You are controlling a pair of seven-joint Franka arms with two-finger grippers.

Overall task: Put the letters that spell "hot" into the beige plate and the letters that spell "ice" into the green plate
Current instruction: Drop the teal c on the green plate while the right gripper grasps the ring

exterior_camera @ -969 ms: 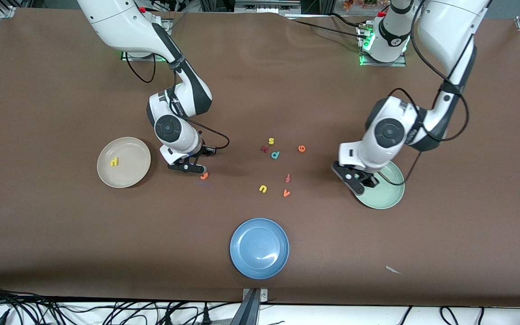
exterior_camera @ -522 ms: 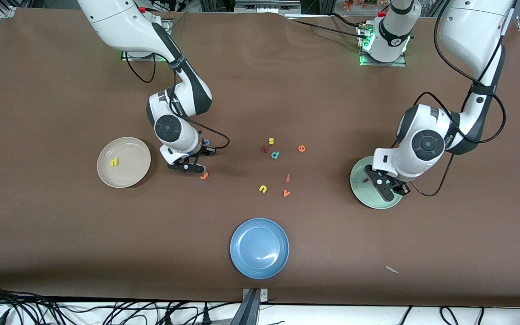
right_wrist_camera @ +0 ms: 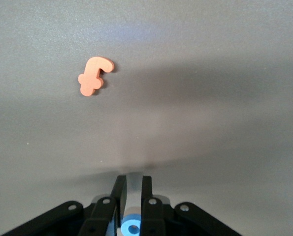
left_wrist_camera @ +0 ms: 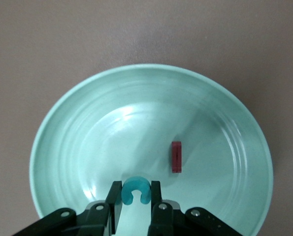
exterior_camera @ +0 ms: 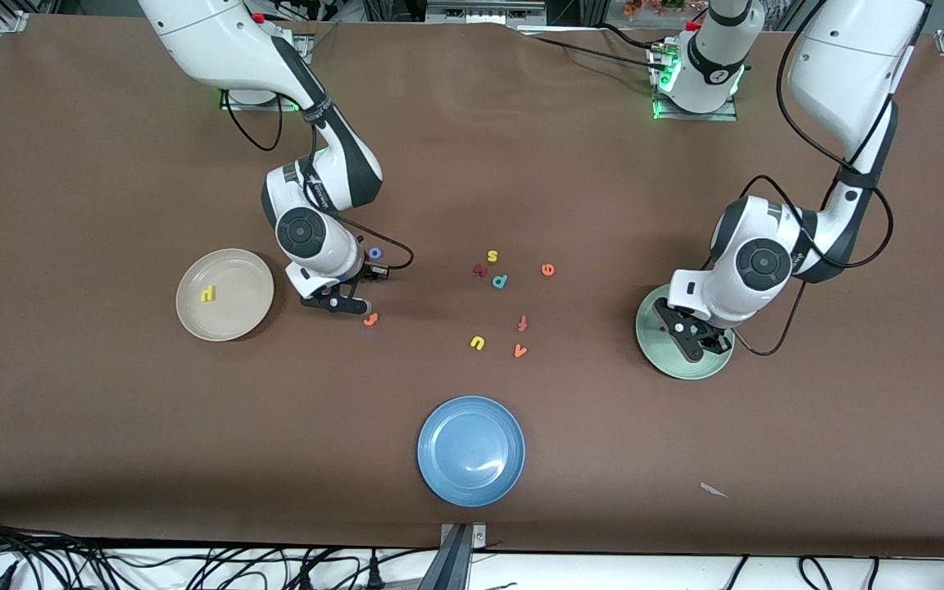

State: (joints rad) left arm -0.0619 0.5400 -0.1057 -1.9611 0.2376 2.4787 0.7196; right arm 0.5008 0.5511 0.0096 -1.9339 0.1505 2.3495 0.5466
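Brown counter (exterior_camera: 111, 426) carries it all. My left claw (left_wrist_camera: 135, 205) hangs over the green plate (left_wrist_camera: 77, 128), pinching the teal c (left_wrist_camera: 135, 189); the red i (left_wrist_camera: 176, 157) lies in that plate. My right claw (right_wrist_camera: 131, 196) is empty above the counter, near the blue o and the orange t (right_wrist_camera: 93, 76). Yellow h (exterior_camera: 207, 292) sits in the beige plate (exterior_camera: 242, 270). Orange e (exterior_camera: 548, 269) lies mid-counter.

The left pincer (left_wrist_camera: 135, 206) is over the green plate (left_wrist_camera: 62, 147), a c (left_wrist_camera: 135, 189) between its fingers; the i (left_wrist_camera: 176, 157) lies in that plate just beside it. The right pincer (right_wrist_camera: 132, 196) is empty above the desk (exterior_camera: 111, 426), with an o and a t (right_wrist_camera: 94, 76) on the desk near it.
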